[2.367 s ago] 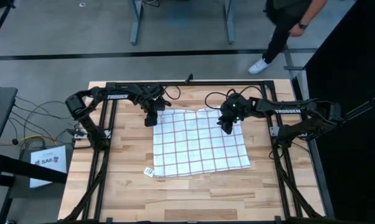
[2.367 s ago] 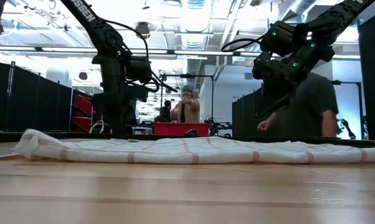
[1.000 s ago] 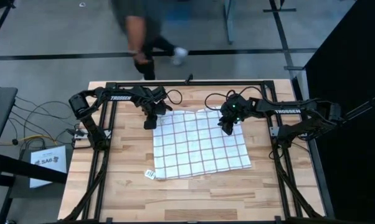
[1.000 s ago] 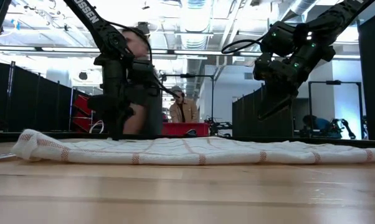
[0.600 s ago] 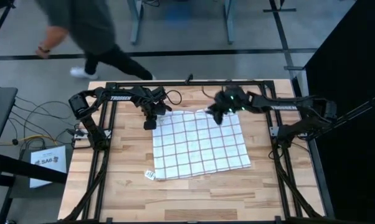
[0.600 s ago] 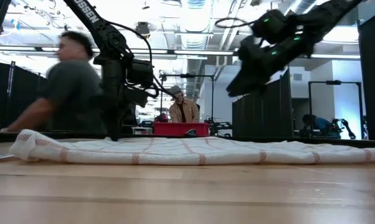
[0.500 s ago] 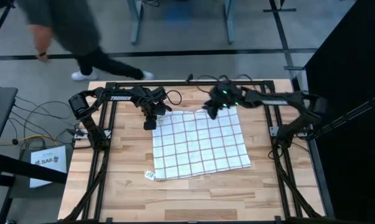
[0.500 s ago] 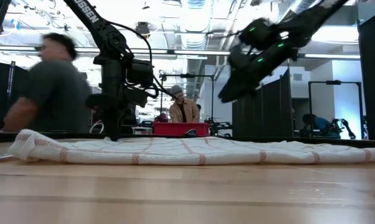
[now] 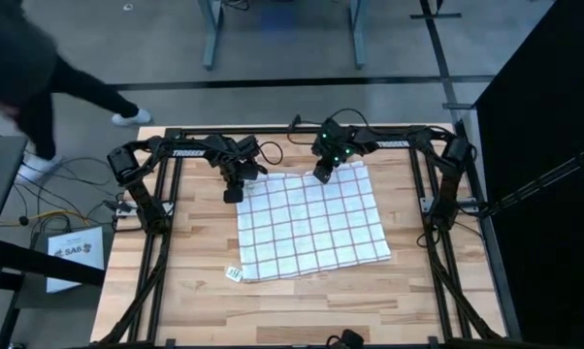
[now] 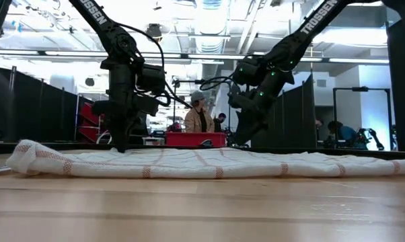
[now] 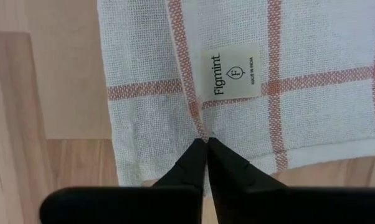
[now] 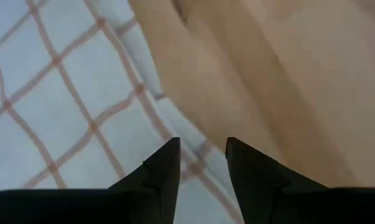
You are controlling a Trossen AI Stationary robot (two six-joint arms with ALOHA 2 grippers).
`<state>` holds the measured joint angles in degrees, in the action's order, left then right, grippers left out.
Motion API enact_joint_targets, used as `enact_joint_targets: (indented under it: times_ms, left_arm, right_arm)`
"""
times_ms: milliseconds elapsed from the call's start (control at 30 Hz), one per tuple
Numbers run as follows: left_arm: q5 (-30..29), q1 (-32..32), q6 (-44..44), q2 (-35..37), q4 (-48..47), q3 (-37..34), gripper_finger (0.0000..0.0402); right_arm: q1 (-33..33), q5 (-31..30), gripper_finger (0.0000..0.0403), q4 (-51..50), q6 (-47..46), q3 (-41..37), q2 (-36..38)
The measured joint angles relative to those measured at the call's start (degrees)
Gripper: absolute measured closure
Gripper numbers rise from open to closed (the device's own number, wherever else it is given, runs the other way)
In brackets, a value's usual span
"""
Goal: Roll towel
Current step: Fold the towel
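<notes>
One towel flat on table; left end effector closed, right end effector parted.

white towel with reddish grid, black fingers

Wooden table under flat towel

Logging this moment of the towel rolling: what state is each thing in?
Towel: spread flat on the table, not yet rolled.
Left gripper: fingers shut, tips on the towel's corner by the label.
Right gripper: fingers open over the towel's far edge.
</notes>
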<state>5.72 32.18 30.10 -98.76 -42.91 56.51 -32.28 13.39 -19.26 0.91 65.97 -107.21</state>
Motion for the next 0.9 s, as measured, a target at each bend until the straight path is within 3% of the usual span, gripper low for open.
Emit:
enact_joint_targets:
  times_ms: [900]
  left_arm:
    - [-0.1,0.0,-0.7,0.0,-0.3,0.0,0.0402]
  right_arm:
    - [-4.5,-1.0,0.0284,3.1,2.6,-6.7,0.1]
